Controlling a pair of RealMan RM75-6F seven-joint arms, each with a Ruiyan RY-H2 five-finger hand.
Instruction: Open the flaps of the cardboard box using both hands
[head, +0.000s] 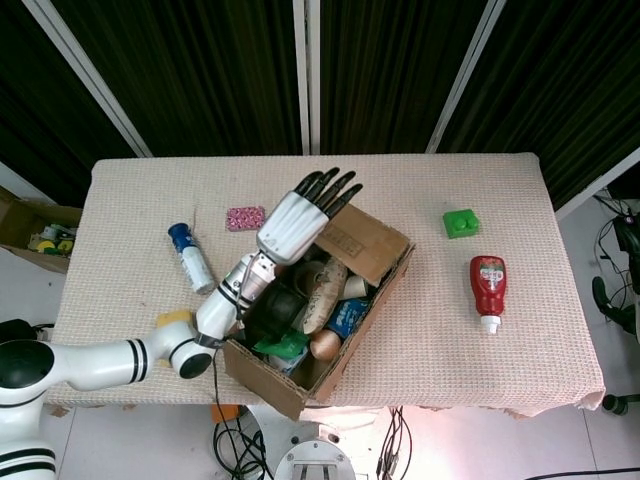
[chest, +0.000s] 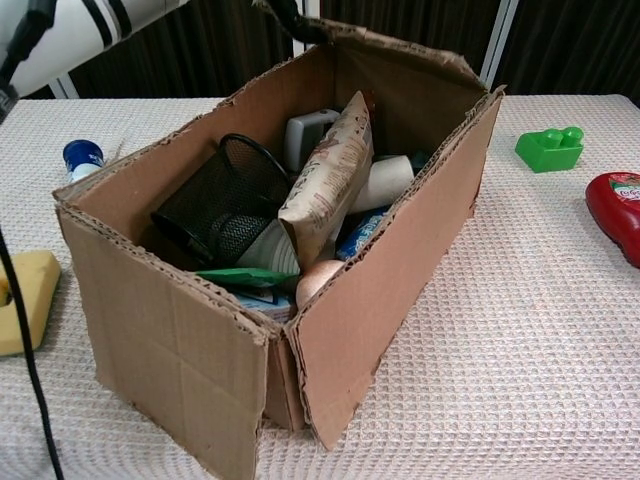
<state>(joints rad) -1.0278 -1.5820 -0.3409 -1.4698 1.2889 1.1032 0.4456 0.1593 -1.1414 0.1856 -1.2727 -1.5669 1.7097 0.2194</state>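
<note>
From the head camera I see the cardboard box sitting near the front edge of the cloth-covered table, turned at an angle, with bare cloth open behind it and to its right. To its left lie a blue-capped bottle, a pink patterned block and a yellow sponge; on the right, well apart from the box, sit a green toy brick and a red ketchup bottle on its side. My left hand reaches in from the lower left, over the box's far left corner, its dark fingers extended and slightly fanned, holding nothing that I can make out; whether they touch the cardboard I cannot tell. The far flap stands tilted up at the back, and the chest view shows its inner face rising behind the contents. The box top is open: a black mesh cup, a printed paper bag, a white roll, a green packet and an onion-like bulb are packed inside. My right hand appears in neither view.
</note>
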